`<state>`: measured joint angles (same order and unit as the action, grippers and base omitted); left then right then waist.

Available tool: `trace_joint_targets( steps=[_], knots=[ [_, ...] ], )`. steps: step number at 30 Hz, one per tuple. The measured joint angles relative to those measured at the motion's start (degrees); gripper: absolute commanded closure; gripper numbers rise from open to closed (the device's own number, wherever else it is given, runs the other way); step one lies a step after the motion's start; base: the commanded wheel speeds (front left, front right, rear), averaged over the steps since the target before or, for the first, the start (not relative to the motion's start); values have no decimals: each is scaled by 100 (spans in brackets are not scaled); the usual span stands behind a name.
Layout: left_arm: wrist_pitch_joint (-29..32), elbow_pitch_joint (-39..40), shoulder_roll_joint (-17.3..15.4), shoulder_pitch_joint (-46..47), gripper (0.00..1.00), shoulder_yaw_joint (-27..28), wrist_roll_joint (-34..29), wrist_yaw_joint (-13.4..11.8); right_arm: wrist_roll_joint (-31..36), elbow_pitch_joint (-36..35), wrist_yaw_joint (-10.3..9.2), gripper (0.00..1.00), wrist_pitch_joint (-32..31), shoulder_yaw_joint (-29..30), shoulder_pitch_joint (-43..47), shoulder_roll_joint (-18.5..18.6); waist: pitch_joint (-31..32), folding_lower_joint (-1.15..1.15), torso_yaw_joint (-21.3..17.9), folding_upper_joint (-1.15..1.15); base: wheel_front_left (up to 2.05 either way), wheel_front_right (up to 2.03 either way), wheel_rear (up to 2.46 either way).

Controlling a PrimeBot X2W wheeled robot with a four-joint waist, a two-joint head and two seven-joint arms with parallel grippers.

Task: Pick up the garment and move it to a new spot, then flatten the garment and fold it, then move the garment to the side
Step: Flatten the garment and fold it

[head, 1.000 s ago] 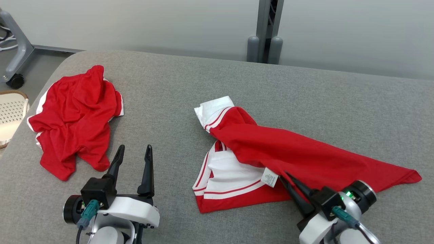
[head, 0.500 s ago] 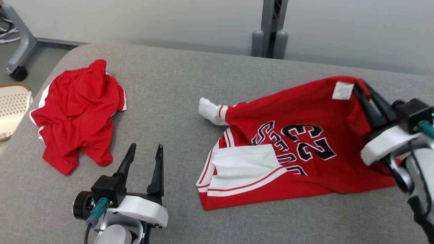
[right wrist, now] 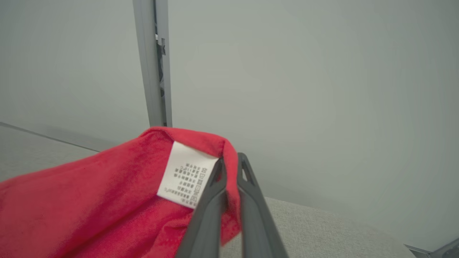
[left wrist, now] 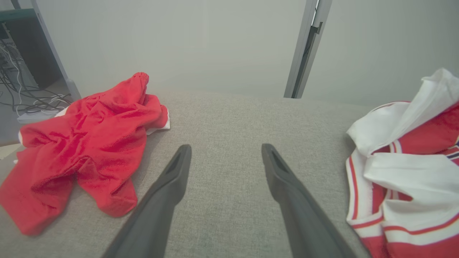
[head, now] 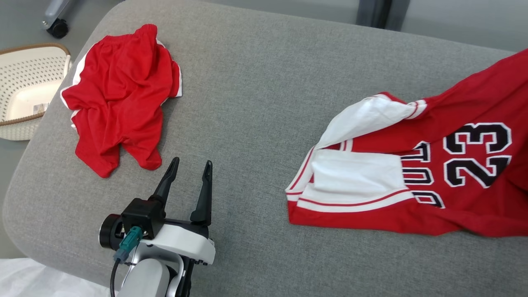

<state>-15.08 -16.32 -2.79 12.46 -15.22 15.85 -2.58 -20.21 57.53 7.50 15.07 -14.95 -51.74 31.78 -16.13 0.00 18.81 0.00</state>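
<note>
On table (head: 264, 62): one shorts (head: 119, 95), one jersey (head: 453, 165); left claw (head: 192, 161) released, right claw (right wrist: 231, 159) clenching jersey.

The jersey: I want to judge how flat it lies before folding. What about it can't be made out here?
Head view: the jersey runs off the right edge, so its right part is cut off.
Head view: a white flap covers part of the lettering.
Right wrist view: the right gripper pinches the jersey beside a label; its print is too small to read.
</note>
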Motion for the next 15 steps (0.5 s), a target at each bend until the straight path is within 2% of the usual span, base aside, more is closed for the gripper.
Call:
trace_joint_targets(
  steps=[5, 6, 7, 12, 15],
  knots=[
    [0, 1, -1, 6, 0, -51, 12, -34, 137, 586, 0, 100, 0, 390, -318, 51, -171, 0, 111, 0, 0, 0, 0],
    [0, 1, -2, 17, 0, -59, 12, -36, 248, 673, 0, 33, 1, 477, -336, 66, -185, 0, 111, 0, 0, 0, 0],
    [0, -4, -3, 40, 0, -69, 12, -47, 307, 834, 0, 0, 0, 534, -371, 63, -191, 0, 103, 0, 0, 0, 0],
    [0, -29, -1, 92, 0, -93, 12, -54, 542, 1283, 0, 0, -7, 465, -415, -249, -164, 0, -7, 0, 0, 0, 0],
    [0, -47, 0, 97, 0, -78, 9, -54, 687, 1396, 0, 0, -35, 328, -414, -286, -114, 0, -116, 0, 0, 0, 0]
  ],
)
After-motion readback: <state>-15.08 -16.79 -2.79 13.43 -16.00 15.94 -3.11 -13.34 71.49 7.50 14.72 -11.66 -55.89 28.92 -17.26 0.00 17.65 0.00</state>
